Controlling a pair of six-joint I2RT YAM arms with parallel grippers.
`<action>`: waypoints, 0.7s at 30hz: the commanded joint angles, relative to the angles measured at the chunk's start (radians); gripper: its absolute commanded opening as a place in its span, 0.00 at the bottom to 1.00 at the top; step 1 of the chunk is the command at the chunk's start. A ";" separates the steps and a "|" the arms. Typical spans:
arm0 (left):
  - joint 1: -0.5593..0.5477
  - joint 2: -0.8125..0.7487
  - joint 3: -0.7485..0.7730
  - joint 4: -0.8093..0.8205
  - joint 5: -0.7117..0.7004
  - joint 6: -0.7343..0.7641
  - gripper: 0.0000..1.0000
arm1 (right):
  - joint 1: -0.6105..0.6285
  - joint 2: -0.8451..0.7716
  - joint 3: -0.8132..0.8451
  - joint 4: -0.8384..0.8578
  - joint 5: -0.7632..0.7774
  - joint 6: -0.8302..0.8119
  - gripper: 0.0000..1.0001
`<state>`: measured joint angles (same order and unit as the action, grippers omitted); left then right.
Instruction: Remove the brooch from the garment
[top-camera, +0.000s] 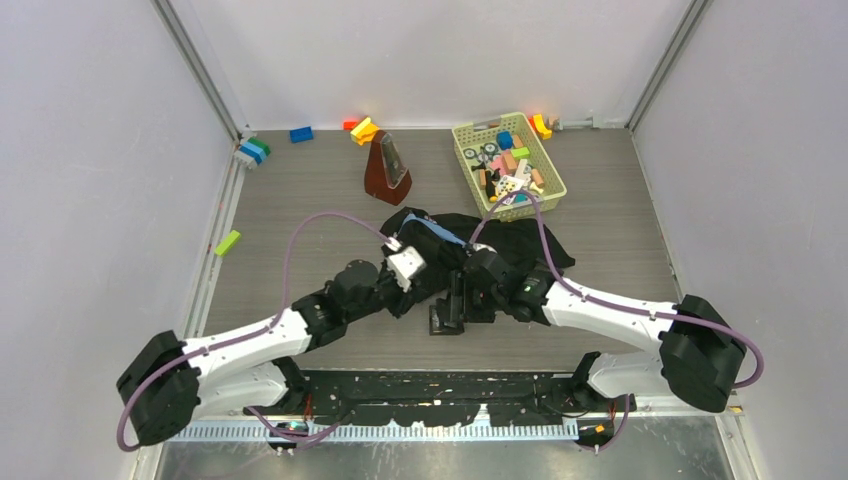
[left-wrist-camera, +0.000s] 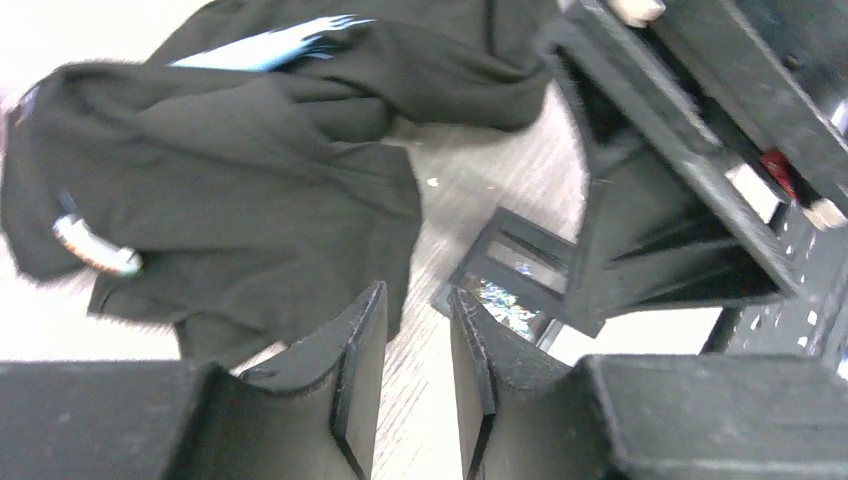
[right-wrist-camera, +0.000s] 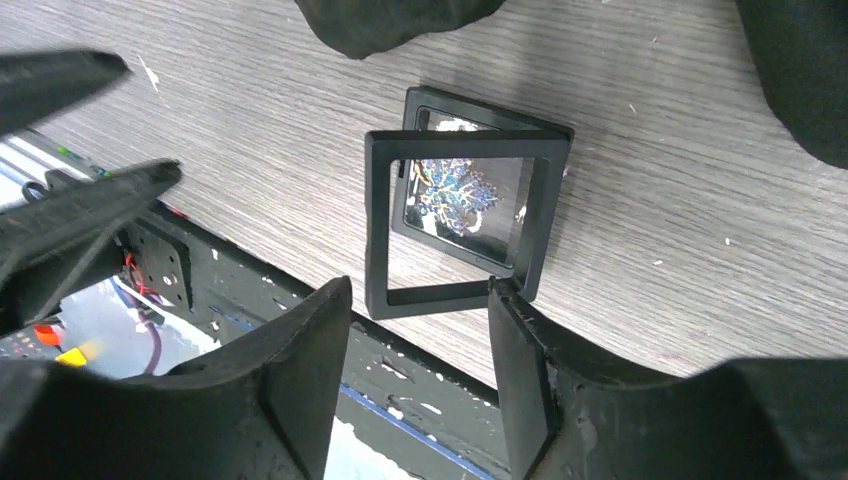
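Observation:
A black garment (top-camera: 500, 240) lies crumpled mid-table; it also shows in the left wrist view (left-wrist-camera: 230, 170). In front of it a small black square display case (top-camera: 447, 318) stands open, its lid (right-wrist-camera: 455, 235) raised. An iridescent brooch (right-wrist-camera: 455, 193) lies inside the case, also seen in the left wrist view (left-wrist-camera: 505, 300). My right gripper (right-wrist-camera: 420, 300) is open over the edge of the case, its right fingertip (right-wrist-camera: 505, 300) against the lid's corner. My left gripper (left-wrist-camera: 415, 300) is open a little and empty, between garment and case. A pale curved piece (left-wrist-camera: 95, 250) sits at the garment's left edge.
A brown pyramid-shaped metronome (top-camera: 386, 168) and a green basket (top-camera: 462, 160) of toy pieces stand behind the garment. Loose blocks lie along the back wall, and a green one (top-camera: 227, 242) lies at the left. The black base rail (right-wrist-camera: 400, 370) runs along the table's near edge.

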<state>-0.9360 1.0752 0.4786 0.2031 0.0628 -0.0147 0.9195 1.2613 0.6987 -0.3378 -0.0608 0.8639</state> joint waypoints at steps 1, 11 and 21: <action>0.068 -0.081 -0.041 -0.001 0.013 -0.152 0.40 | -0.004 -0.010 0.062 0.015 -0.003 -0.016 0.63; 0.074 -0.026 0.055 -0.165 0.098 -0.528 0.83 | -0.011 -0.122 0.054 -0.076 0.095 -0.034 0.83; 0.077 0.199 0.104 -0.089 0.140 -0.656 1.00 | -0.039 -0.218 -0.007 -0.114 0.145 -0.025 0.99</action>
<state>-0.8616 1.2343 0.5228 0.0765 0.1844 -0.6052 0.8890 1.0988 0.7074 -0.4515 0.0490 0.8333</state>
